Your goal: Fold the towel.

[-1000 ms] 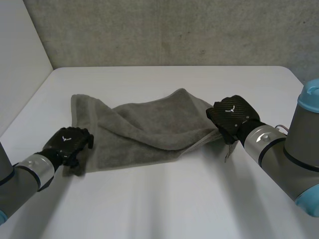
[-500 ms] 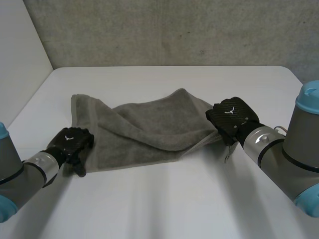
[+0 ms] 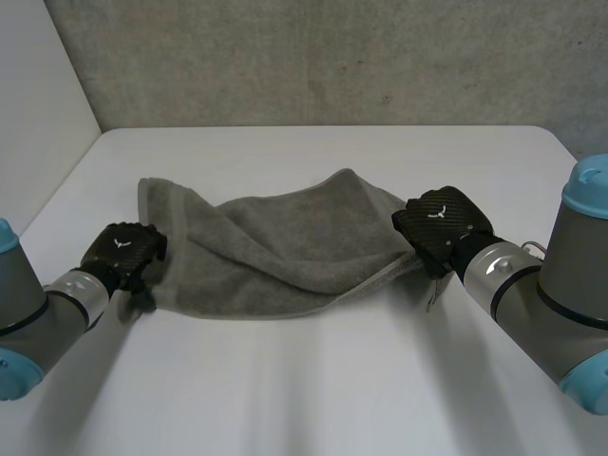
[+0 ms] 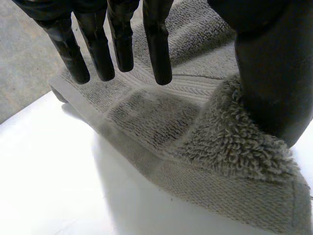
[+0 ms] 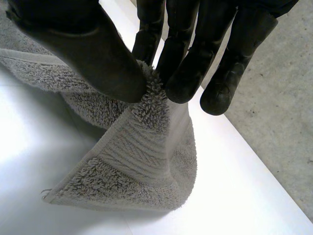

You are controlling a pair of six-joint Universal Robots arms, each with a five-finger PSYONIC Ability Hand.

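Head view: you see the crumpled grey terry towel (image 3: 285,252) on the table (image 3: 313,380), its ends hidden by the left hand (image 3: 123,249) and the right hand (image 3: 442,220). Left wrist view: the fingers are straight, and the thumb rests on the looped pile. Right wrist view: thumb and fingers pinch a corner.

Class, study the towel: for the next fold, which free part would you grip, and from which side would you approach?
On the towel, probably the far left corner: it lies flat on the table, hemmed edges open outward. Come from the left and pinch the hem. The right hand holds the right corner.
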